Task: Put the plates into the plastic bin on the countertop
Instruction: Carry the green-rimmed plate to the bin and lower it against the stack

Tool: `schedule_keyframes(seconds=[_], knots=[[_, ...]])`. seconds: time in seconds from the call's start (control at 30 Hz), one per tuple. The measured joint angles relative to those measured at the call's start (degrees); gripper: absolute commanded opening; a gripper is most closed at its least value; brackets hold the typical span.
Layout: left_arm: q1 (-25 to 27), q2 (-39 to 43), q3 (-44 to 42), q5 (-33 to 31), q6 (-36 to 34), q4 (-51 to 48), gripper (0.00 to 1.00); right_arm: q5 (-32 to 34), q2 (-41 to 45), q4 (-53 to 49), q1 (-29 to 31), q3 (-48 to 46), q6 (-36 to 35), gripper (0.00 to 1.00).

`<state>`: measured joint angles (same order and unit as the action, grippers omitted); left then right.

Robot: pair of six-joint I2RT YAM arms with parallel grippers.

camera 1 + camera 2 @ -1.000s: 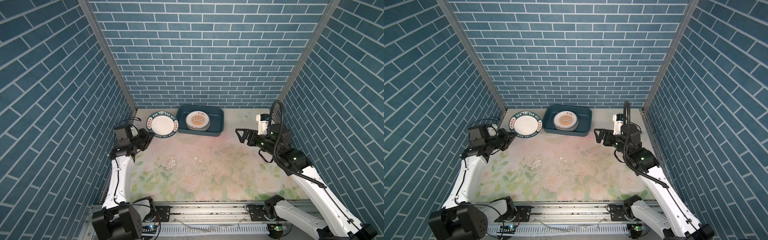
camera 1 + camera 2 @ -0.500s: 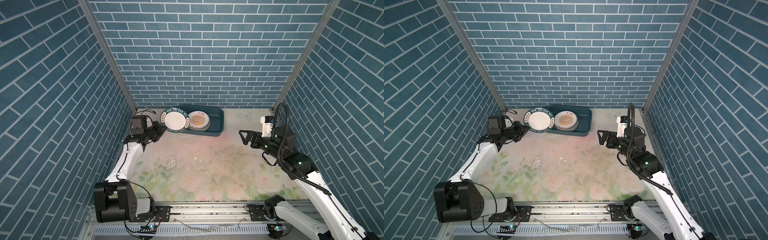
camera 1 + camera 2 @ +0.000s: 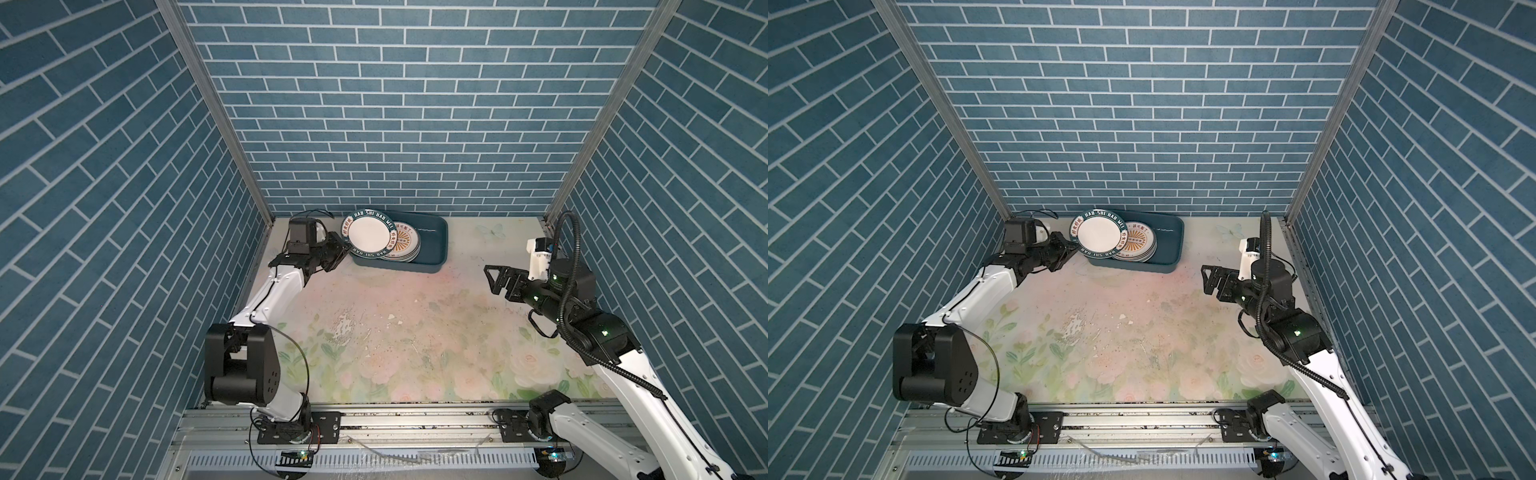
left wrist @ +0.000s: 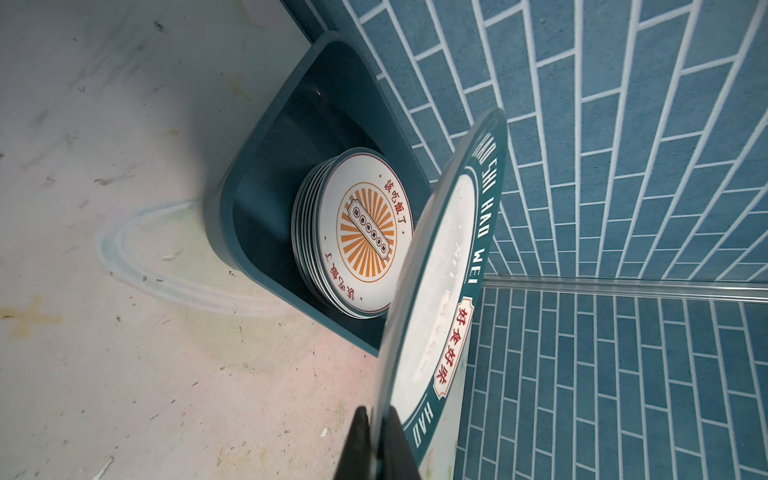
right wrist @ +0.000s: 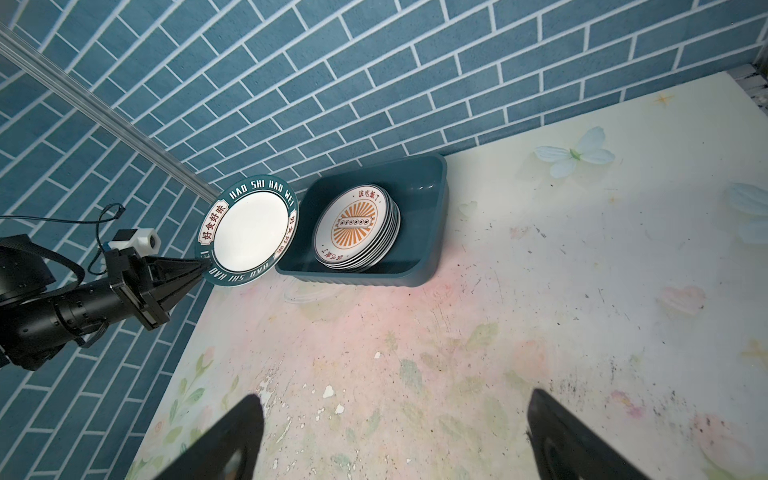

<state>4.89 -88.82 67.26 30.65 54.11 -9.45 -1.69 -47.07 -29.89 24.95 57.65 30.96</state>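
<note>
bin (image 3: 434, 249) is teal, lettered plate (image 3: 369, 235) green-rimmed, sunburst plate (image 3: 406, 245) orange-centred.

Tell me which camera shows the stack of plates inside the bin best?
The right wrist view: the whole stack sits unobstructed in the bin. The left wrist view is closer, but the green-rimmed plate hides its edge. In both top views that plate overlaps the small, distant stack.
</note>
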Motion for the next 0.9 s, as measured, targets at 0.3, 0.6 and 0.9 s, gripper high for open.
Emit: schedule_keyframes(seconds=[0.3, 0.6, 0.9], knots=[[3.3, -8.3, 6.4, -0.2, 0.5, 1.2, 0.00, 1.7, 1.5, -1.5, -0.8, -1.3, 0.0, 0.98], [5.0, -17.7, 11.2, -0.2, 2.3, 3.8, 0.00, 2.6, 1.4, -2.7, -1.6, -1.3, 0.0, 0.99], [6.1, -24.7, 15.6, 0.3, 4.1, 5.6, 0.00, 3.0, 0.7, -3.6, -3.2, -1.3, 0.0, 0.98]])
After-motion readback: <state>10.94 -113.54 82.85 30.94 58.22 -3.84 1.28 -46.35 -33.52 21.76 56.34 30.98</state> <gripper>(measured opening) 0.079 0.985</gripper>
